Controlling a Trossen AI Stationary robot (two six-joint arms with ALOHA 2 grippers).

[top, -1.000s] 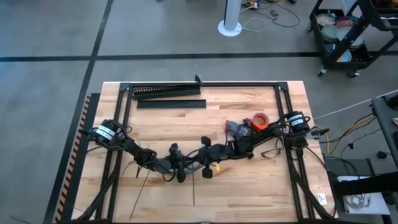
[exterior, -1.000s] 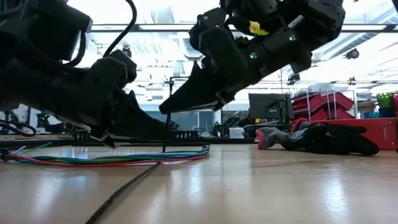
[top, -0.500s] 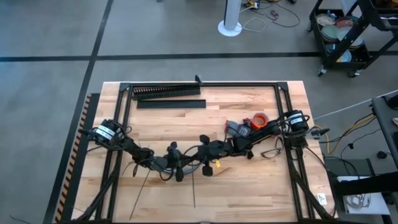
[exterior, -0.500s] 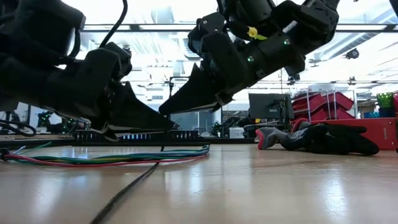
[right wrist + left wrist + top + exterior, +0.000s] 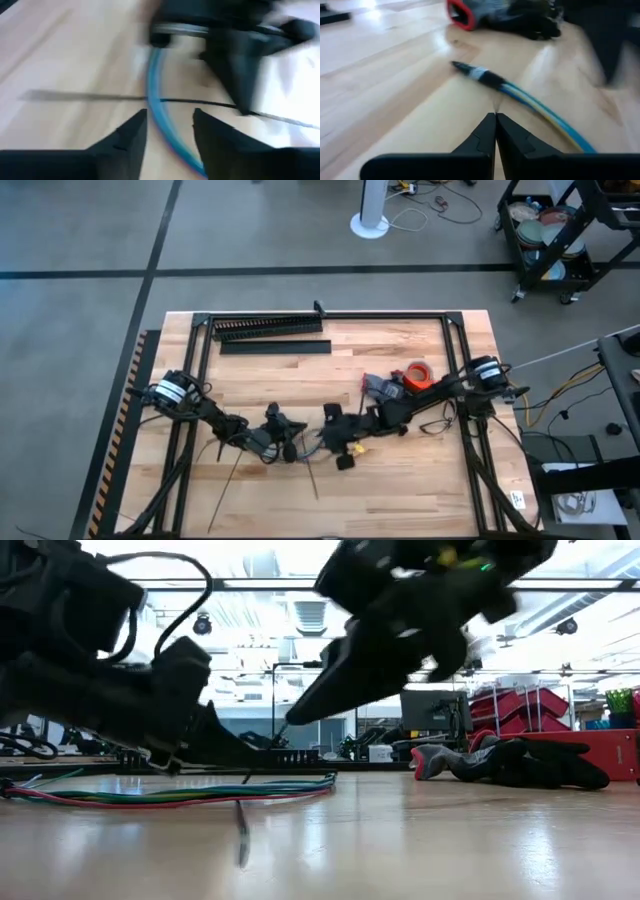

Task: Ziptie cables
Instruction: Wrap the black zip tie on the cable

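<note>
The cables [image 5: 200, 794] lie flat on the table [image 5: 400, 490], well apart from the black duct [image 5: 268, 328], on the side of the duct where both arms reach in. They are a loose bundle of a few coloured wires with a dark end, and no tie is closed around them yet.

The left gripper [image 5: 290, 450] is low beside the cables, far from the duct. In its wrist view its fingers [image 5: 485, 132] are pressed together. A thin dark line starts at their tip, so I judge that they are clamped on one ziptie [image 5: 200, 102], though the strip is too thin there to be sure. In the right wrist view this strip crosses the blue wire of the bundle, and I cannot tell if it passes under or over it.

The right gripper [image 5: 328, 443] faces the left one across the cables, equally far from the duct. Its fingers [image 5: 131, 135] stand apart and hold nothing, with the bundle showing between them.

A spare strip [image 5: 228, 480] lies on the table, further from the duct than the left gripper.

My judgement is that the task is at an early stage. The strip is placed at the bundle, but wrapping it round, threading the tail through the head and pulling it tight are all left to do.
</note>
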